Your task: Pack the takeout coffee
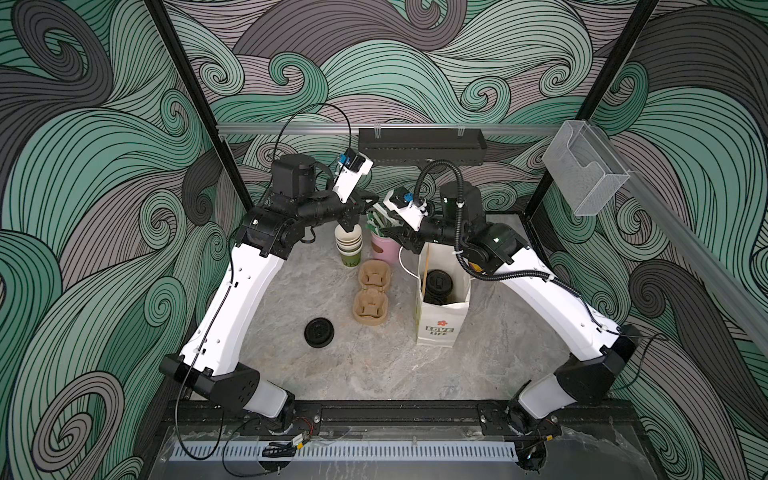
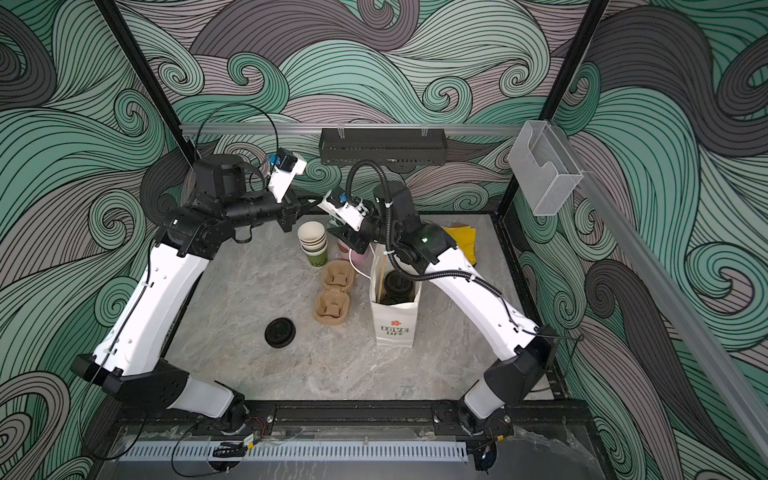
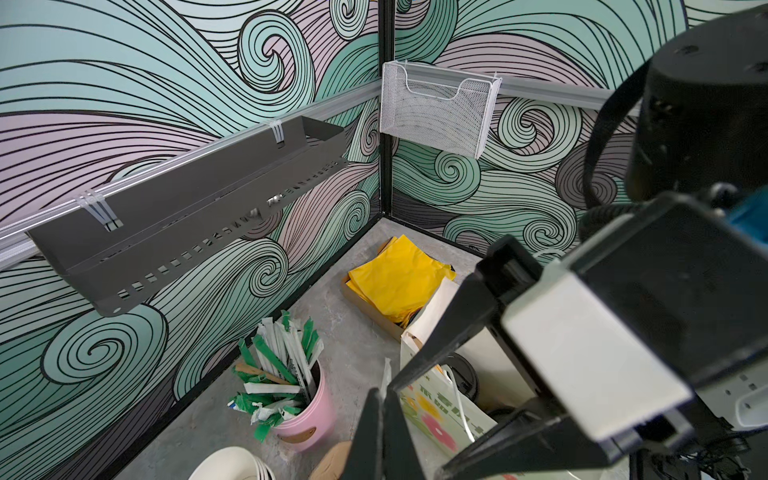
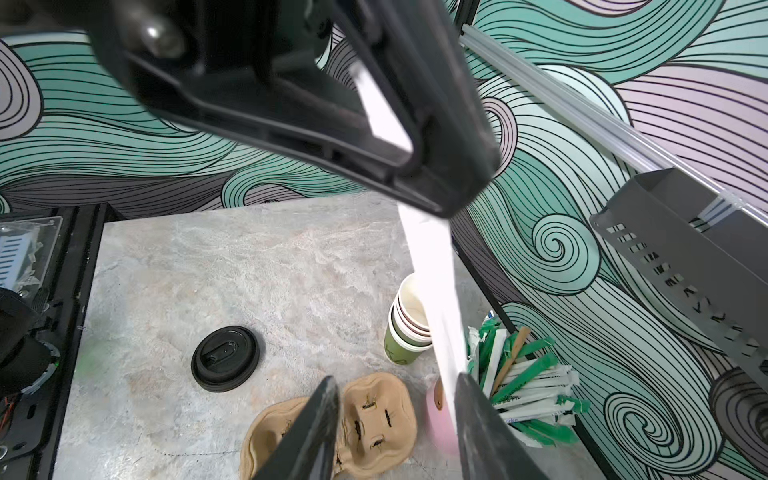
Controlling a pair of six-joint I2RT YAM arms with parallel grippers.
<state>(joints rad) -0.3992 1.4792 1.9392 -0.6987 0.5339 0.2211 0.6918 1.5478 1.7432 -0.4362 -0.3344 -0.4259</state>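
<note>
Right wrist view: left gripper (image 4: pixel 444 199) clenched on white wrapped straw (image 4: pixel 434 270); right gripper (image 4: pixel 395 378) released, one finger touching the straw. Both top views: black-lidded takeout coffee (image 1: pixel 437 283) inside white paper bag (image 1: pixel 440 328).

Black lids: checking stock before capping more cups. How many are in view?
2 clearly: a loose lid lies on the table, left of the pulp cup carriers; another lid sits inside the white paper bag. A dark shape beside it there may be a third.
</note>
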